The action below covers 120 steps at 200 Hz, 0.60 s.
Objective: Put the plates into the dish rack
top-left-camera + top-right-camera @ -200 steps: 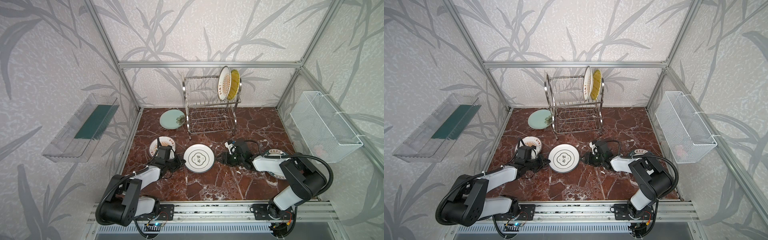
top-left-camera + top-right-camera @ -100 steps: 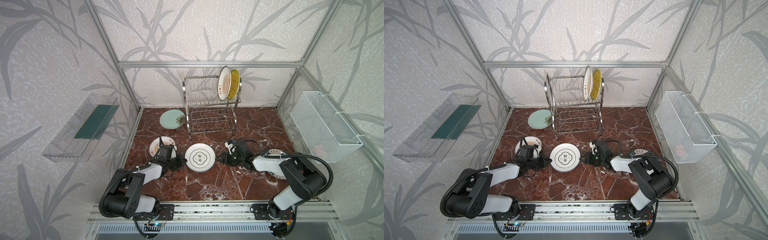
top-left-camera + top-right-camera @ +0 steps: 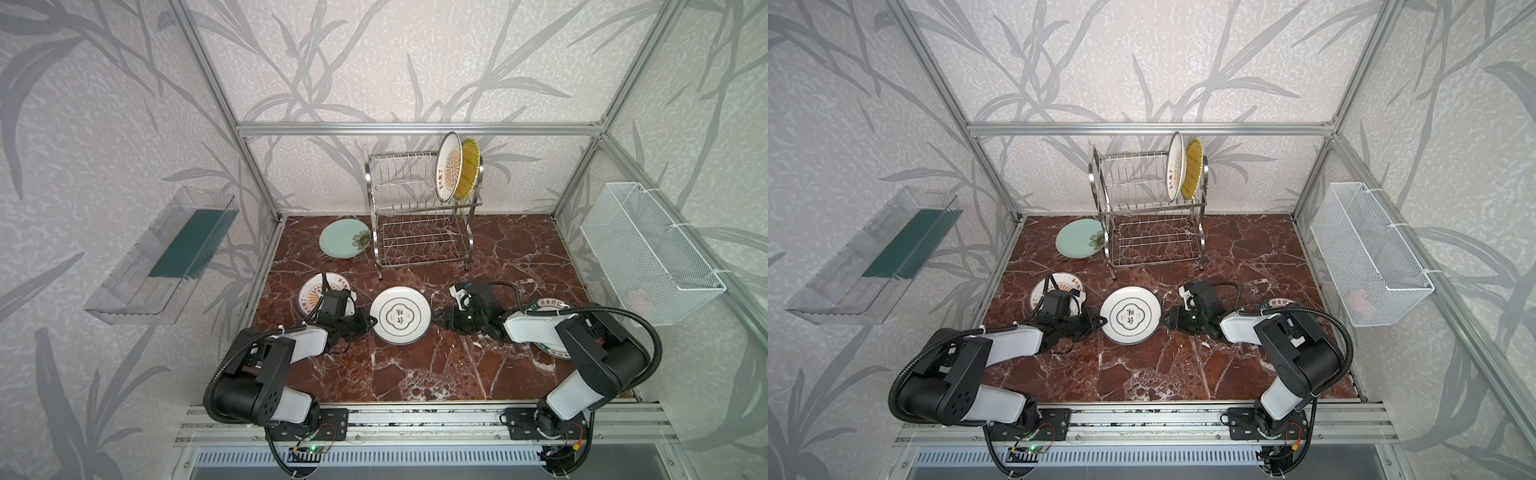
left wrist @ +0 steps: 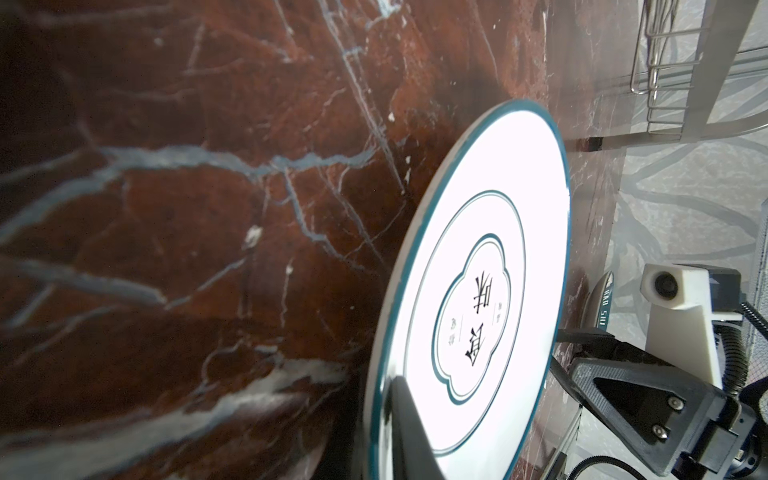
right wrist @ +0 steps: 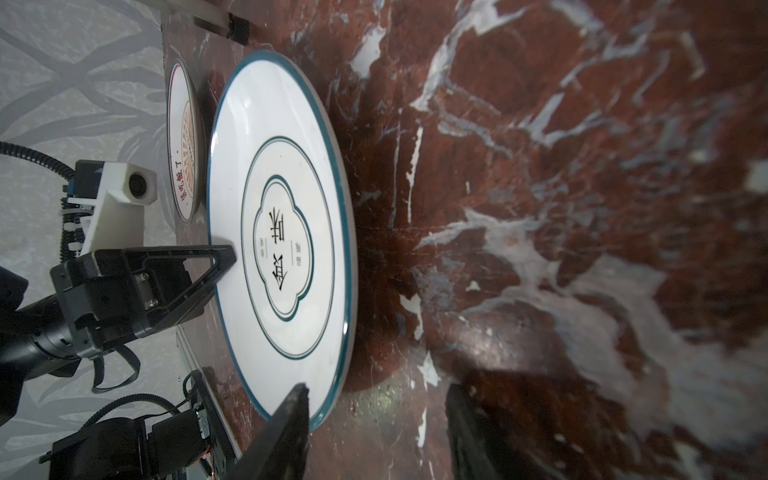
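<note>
Leaf-patterned walls [image 3: 374, 62] close in a red-brown marble worktop [image 3: 415, 374]. At its 12 o'clock edge stands the dish rack [image 3: 417, 243]. Two plates stand on edge at the 3 o'clock end of its upper tier: the racked sunburst plate [image 3: 448, 170] and, close against it on the 3 o'clock side, the yellow ribbed plate [image 3: 467, 174]. The mint plate [image 3: 343, 239] lies on the worktop just beside the rack at its 9 o'clock.

In both top views the quatrefoil plate [image 3: 1130, 316] sits mid-worktop between the two arms. The left claw [image 3: 370, 322] is at its 9 o'clock rim, pressed together on that rim. In the left wrist view one finger [image 4: 401, 419] lies across the top of the rim, and the other is hidden below. The right claw [image 3: 437, 322] is at the 3 o'clock rim with its jaws spread. In the right wrist view one of its fingers [image 5: 291, 424] is at the plate's edge and the other hangs over bare marble.

The loose sunburst plate [image 3: 311, 291] lies flat at 10 o'clock of the quatrefoil plate, partly under the left arm. The teal-lettered plate [image 3: 548, 304] lies at 3 o'clock, mostly covered by the right arm.
</note>
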Available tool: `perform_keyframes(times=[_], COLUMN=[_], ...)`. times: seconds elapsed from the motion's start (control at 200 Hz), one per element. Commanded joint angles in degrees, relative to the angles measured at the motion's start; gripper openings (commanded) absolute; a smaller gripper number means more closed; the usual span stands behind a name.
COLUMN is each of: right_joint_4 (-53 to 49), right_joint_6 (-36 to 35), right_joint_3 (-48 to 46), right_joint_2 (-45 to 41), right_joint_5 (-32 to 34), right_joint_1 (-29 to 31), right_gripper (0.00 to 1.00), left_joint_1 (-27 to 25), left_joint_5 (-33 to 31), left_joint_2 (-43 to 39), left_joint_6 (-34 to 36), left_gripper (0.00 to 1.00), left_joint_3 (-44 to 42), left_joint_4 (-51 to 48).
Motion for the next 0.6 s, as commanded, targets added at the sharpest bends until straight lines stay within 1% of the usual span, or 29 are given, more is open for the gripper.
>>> perform_keyframes(times=[0.0,0.035,0.195,0.295,0.365,0.51,0.595], right_joint_4=[0.92,0.96,-0.61,-2.55,-3.49,-2.07,-4.43], right_joint_6=[-0.18,-0.10,-0.72,-1.33,-1.11,0.63,-0.27], right_joint_3=[-0.68,-0.68,-0.53,-0.26,-0.42,-1.95,-1.88], right_joint_2=[0.72,0.67,-0.18,-1.41,-2.64,-5.57,-8.36], right_joint_5=[-0.10,-0.10,0.31,0.76,0.57,-3.11,-3.14], right_joint_1=[0.33,0.31,0.18,-0.34,-1.50,-5.43,-6.81], right_gripper=[0.53,0.53,0.53,0.53,0.53,0.52,0.52], left_joint_1=[-0.57,-0.61,-0.61,-0.61,-0.61,-0.62,-0.61], left_joint_5=[-1.85,-1.89,-1.76,-0.37,1.21,3.05,3.85], left_joint_2=[2.66,3.06,3.44,2.87,2.22,-0.16,-1.81], left_joint_6=[1.15,1.24,1.33,0.91,0.59,-0.03,-0.39], left_gripper=[0.03,0.00,0.00,0.00,0.00,0.00,0.00], left_joint_3=[0.15,0.19,0.33,0.75,1.29,2.54,3.32], left_joint_4=[-1.49,-1.39,-1.10,-0.81,-0.49,-0.99,-1.64])
